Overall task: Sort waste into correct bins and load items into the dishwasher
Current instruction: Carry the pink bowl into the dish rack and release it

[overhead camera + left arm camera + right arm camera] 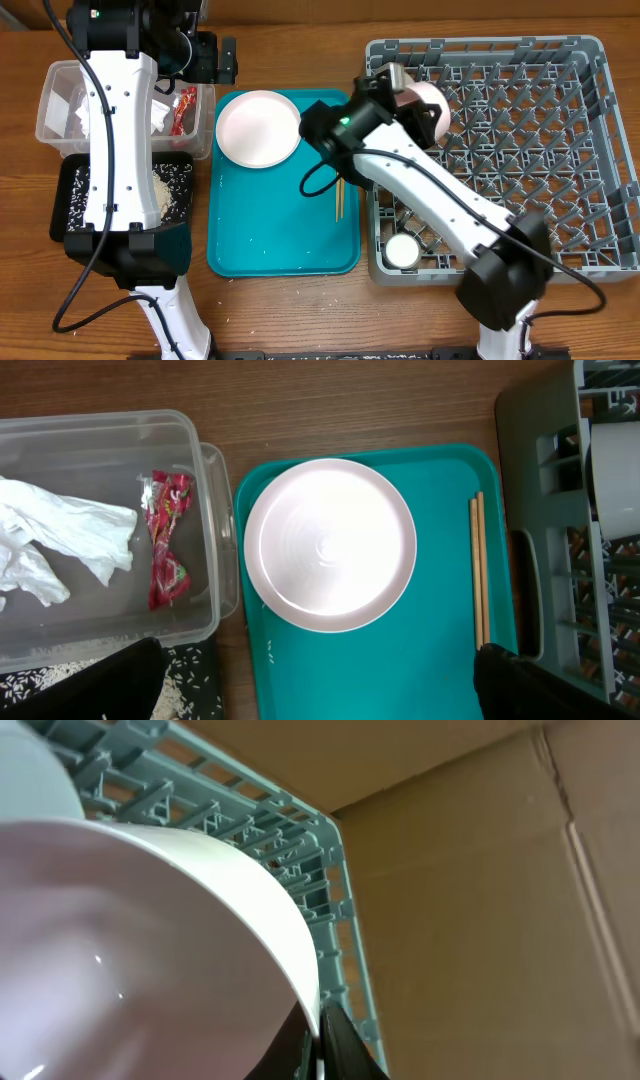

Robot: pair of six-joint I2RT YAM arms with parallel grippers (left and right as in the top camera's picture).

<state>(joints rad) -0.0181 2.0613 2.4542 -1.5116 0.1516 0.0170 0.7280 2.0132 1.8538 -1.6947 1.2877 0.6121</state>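
My right gripper is shut on the rim of the pink plate and holds it on edge over the far left part of the grey dish rack. My left gripper is open and empty above the teal tray. The white plate and the chopsticks lie on that tray. The clear tub holds tissue and the red foil wrapper. Rice lies in the black tray.
A small white cup stands in the rack's near left corner. A white rounded dish shows at the rack's left edge, partly hidden. A few rice grains lie on the teal tray. A cardboard wall stands behind the rack.
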